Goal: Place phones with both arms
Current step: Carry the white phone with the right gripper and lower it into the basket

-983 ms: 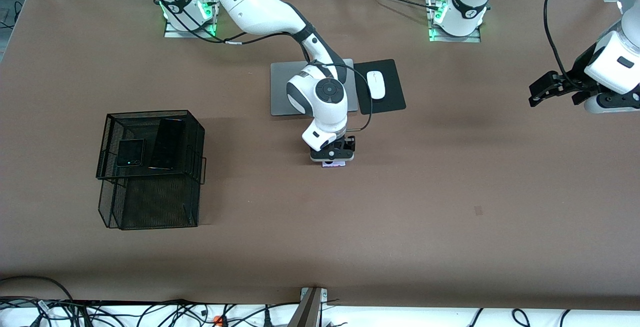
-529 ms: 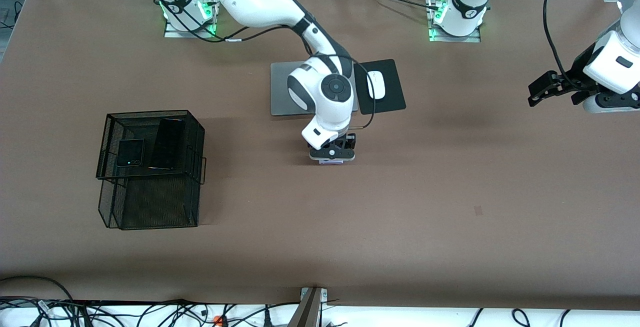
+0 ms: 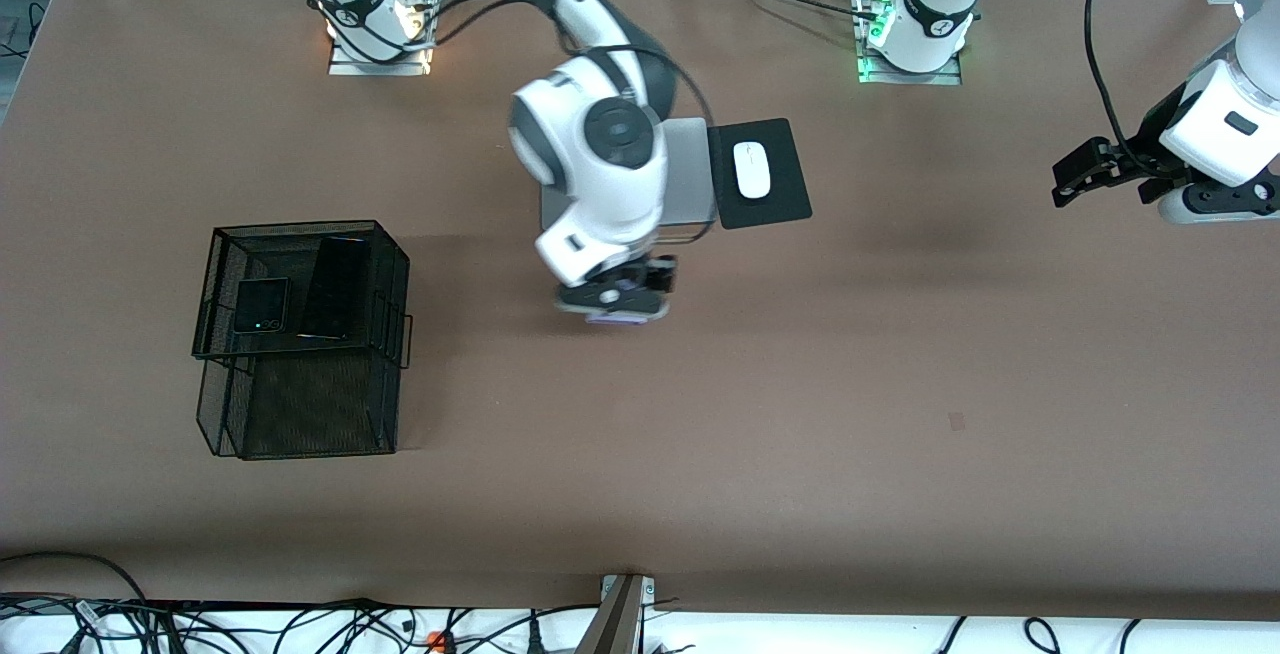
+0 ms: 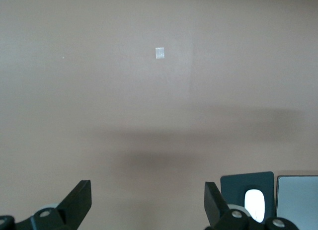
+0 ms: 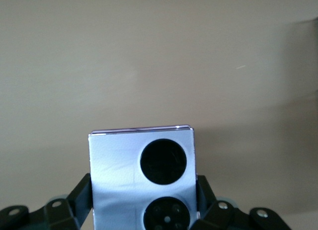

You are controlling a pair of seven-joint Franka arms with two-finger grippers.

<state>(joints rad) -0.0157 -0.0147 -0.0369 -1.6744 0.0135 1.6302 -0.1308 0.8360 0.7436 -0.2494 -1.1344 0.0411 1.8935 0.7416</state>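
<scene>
Right gripper point(image 3: 612, 312): clamped on lilac-white phone point(image 5: 141, 178), lifted over bare table point(image 3: 800, 384).
Left gripper point(image 4: 148, 207): jaws spread, nothing held, waiting.

Small squarish lilac-white phone point(image 5: 141, 178) with two round black lenses sat between dark jaws of right gripper point(image 5: 144, 202). Jaws pressed against both side edges of phone. Glossy lens face turned toward camera, thin lilac edge along one end. Plain brown table point(image 5: 159, 56) lay below, faint shadow across it.
</scene>
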